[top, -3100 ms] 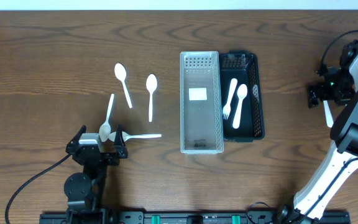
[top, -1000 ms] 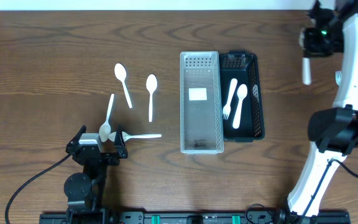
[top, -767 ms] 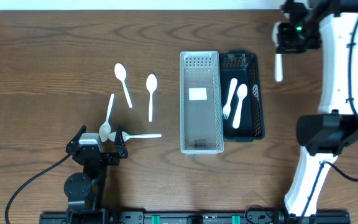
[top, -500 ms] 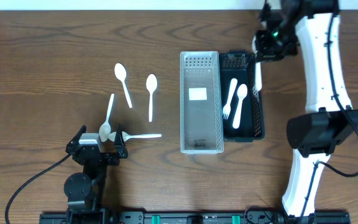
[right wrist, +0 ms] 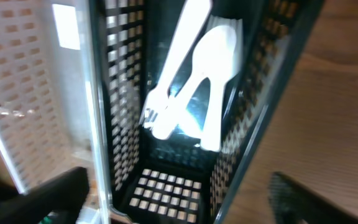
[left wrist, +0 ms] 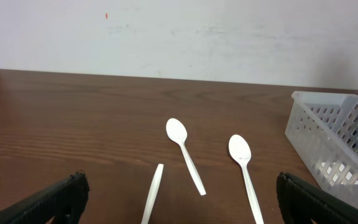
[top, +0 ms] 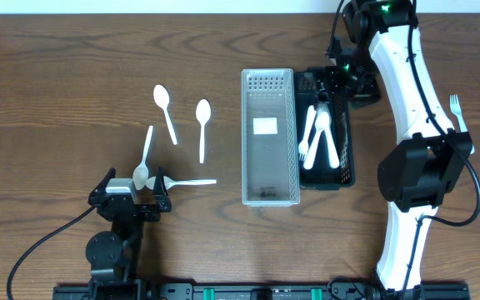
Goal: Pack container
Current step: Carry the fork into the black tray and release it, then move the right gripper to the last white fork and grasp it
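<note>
The black basket [top: 349, 158] sits right of centre on the wooden surface [top: 65, 67]. Its long side touches a clear basket [top: 246, 142] that holds nothing but a label. White plastic cutlery [top: 316, 133] lies loose on the black basket's floor, several pieces with their handles running roughly along its length, probably the only way they fit flat.

The right hand [right wrist: 176, 186] hangs over the basket's far end with its fingers spread wide and nothing between them. Its wrist camera looks down through the mesh walls at the pieces below, so the hand seems placed for letting go into the basket rather than for picking up.

A lone fork [top: 454, 106] lies on the right beside that arm, likely within its reach. Four spoons [top: 165, 108] are scattered to the left, on the other arm's side. The left hand [left wrist: 182, 182] is held up in the air at the near edge, fingers also apart and empty, facing those spoons. Judging by what lies outside the basket, the packing is only partly done.
</note>
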Robot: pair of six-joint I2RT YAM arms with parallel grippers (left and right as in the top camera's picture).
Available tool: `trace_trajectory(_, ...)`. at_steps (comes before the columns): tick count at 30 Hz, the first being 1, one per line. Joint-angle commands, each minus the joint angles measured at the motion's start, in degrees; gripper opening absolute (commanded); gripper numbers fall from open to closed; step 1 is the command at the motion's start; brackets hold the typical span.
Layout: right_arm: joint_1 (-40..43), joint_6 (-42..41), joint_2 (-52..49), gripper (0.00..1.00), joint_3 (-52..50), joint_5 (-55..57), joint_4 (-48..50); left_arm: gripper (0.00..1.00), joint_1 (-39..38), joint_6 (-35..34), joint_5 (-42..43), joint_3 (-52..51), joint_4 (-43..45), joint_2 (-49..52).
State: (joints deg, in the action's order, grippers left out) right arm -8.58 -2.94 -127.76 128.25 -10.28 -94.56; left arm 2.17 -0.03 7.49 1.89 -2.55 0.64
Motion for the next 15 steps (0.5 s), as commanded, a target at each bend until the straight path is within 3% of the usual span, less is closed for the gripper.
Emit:
trace_trajectory(1, 2.58, 0.33, 1.46, 0.99, 0.35, 6.03, 0.35, 0.98, 0.26, -0.07, 0.22, -1.53, -0.98, -0.02)
trace_trajectory(5, 7.69, 3.28, 1.46, 0.99, 1.18, 13.16, -0.17, 0.98, 0.26, -0.07, 0.2, -1.53, -0.98, -0.02)
trace_trajectory(8, 13.11, 10.47, 1.49, 0.99, 1.44, 18.27, -0.52, 0.98, 0.28, -0.07, 0.22, -1.53, -0.98, -0.02)
trace_trajectory(12, 19.76, 23.19, 1.46, 0.99, 1.38, 19.47, 2.25, 0.98, 0.26, -0.07, 0.22, -1.53, -0.98, -0.02)
trace_trajectory(15, 25.03, 26.16, 1.4, 0.99, 1.36, 17.27, 7.3, 0.98, 0.26, -0.07, 0.22, -1.53, -0.98, -0.02)
